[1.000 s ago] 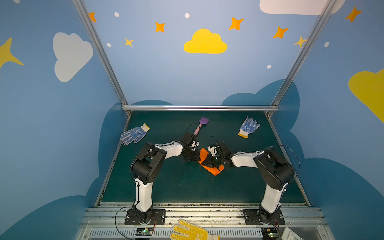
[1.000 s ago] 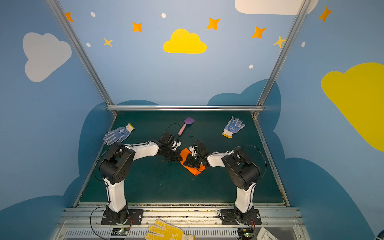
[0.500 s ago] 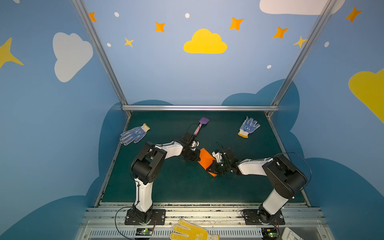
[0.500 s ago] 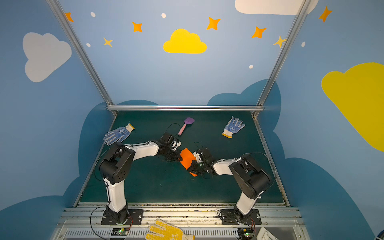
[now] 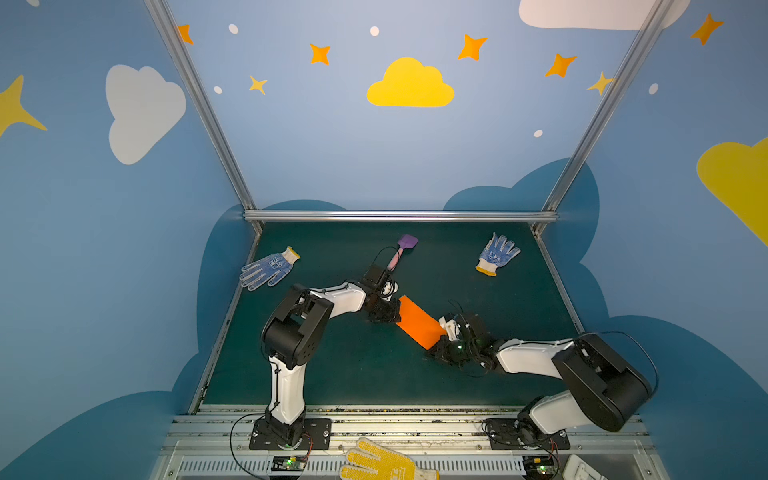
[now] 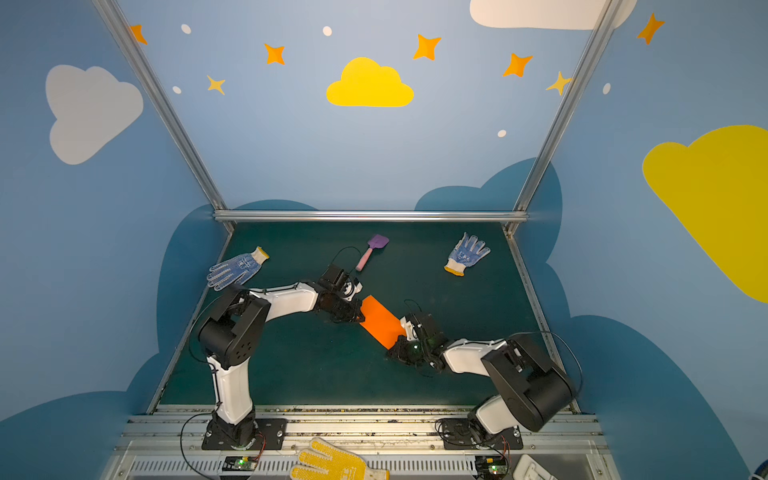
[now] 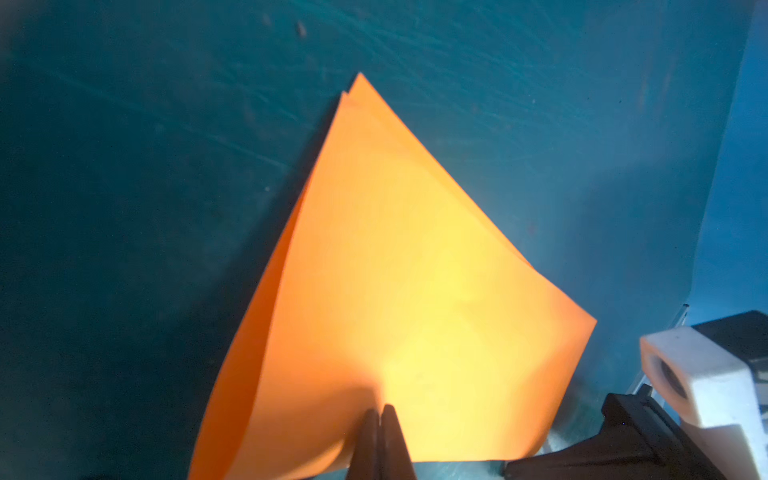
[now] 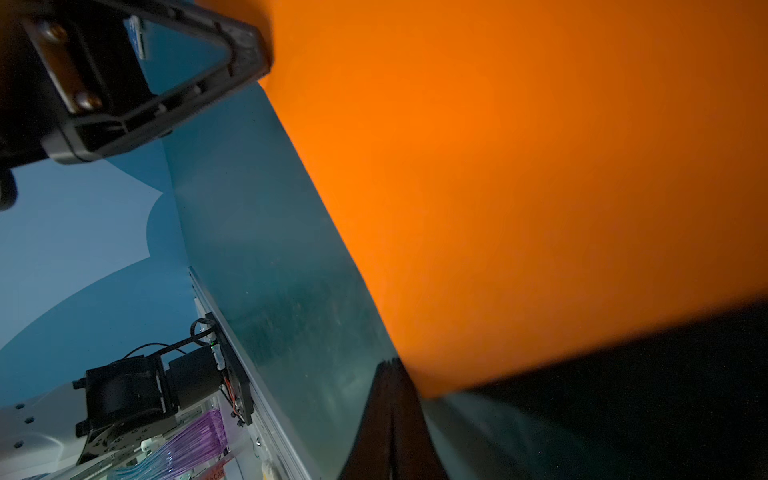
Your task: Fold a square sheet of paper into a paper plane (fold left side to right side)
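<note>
Green mat (image 5: 332, 374) fills the lower middle of both top views. At its centre lies the orange paper (image 5: 417, 322) (image 6: 381, 322), a narrow rectangle running from upper left to lower right.

Clutter, well apart from the paper and not in use:
- blue glove (image 5: 268, 270) at the mat's left edge
- second blue glove (image 5: 496, 253) at upper right
- spatula (image 5: 401, 249) at upper centre
- yellow glove (image 5: 382, 461) on the front rail, bottom centre

Left gripper (image 5: 388, 313) (image 6: 353, 316) sits at the paper's upper-left end. Right gripper (image 5: 438, 351) (image 6: 397, 353) sits at its lower-right end.

Left wrist view: the left gripper (image 7: 379, 411) has its fingers (image 7: 390, 432) pressed together, tips over the paper near one edge. Cannot tell whether paper is caught between them or only pressed down.

Right wrist view: the right gripper (image 8: 388, 365) has its fingers (image 8: 401, 415) pressed together just beside a corner of the paper. No sheet shows between them.

Progress, as a judgement: the half fold is made, since the paper (image 7: 395, 291) shows two stacked layers. The fold is not tidy. The layers gape along one long side, the far corners miss each other slightly, and the top layer bows up near the fingers, so the crease looks unpressed.

Left to do:
- flatten the crease
- fold the nose corners
- fold the wings

No point or wing shape shows yet, so this is an early stage.
</note>
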`<state>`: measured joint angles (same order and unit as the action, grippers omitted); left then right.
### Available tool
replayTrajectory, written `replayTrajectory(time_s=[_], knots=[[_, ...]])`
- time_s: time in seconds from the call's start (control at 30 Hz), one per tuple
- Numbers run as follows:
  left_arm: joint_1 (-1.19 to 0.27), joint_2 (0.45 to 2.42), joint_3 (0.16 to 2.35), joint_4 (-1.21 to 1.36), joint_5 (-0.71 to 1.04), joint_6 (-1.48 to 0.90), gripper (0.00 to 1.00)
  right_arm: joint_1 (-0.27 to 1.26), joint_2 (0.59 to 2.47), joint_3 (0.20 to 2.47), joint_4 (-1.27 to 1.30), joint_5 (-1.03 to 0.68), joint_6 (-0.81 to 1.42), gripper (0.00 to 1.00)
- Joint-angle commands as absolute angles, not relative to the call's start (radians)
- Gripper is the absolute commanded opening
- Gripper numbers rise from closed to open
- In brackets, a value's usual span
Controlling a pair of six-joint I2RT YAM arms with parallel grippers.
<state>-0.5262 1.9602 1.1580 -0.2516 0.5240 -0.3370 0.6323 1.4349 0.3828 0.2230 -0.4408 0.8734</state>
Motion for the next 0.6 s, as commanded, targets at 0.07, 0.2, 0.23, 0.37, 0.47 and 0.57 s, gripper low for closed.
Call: replayTrajectory(time_s=[0.07, 0.2, 0.23, 0.37, 0.47, 0.57], knots=[[-0.526, 1.977, 1.126, -0.255, 0.5, -0.338, 0.04, 0.558, 1.292, 0.351, -0.119, -0.342, 0.861, 0.0], [-0.526, 1.981, 1.127, -0.252, 0.499, -0.338, 0.04, 0.558, 1.215, 0.459, -0.204, -0.358, 0.826, 0.0], [-0.526, 1.982, 1.126, -0.252, 0.498, -0.338, 0.04, 0.558, 1.212, 0.484, -0.215, -0.363, 0.823, 0.0], [-0.527, 1.987, 1.126, -0.25, 0.499, -0.339, 0.04, 0.576, 1.252, 0.58, -0.197, -0.375, 0.83, 0.0], [-0.526, 1.987, 1.126, -0.251, 0.498, -0.338, 0.04, 0.595, 1.343, 0.645, -0.143, -0.383, 0.844, 0.0], [-0.526, 1.986, 1.125, -0.253, 0.497, -0.339, 0.04, 0.62, 1.453, 0.715, -0.077, -0.39, 0.863, 0.0]])
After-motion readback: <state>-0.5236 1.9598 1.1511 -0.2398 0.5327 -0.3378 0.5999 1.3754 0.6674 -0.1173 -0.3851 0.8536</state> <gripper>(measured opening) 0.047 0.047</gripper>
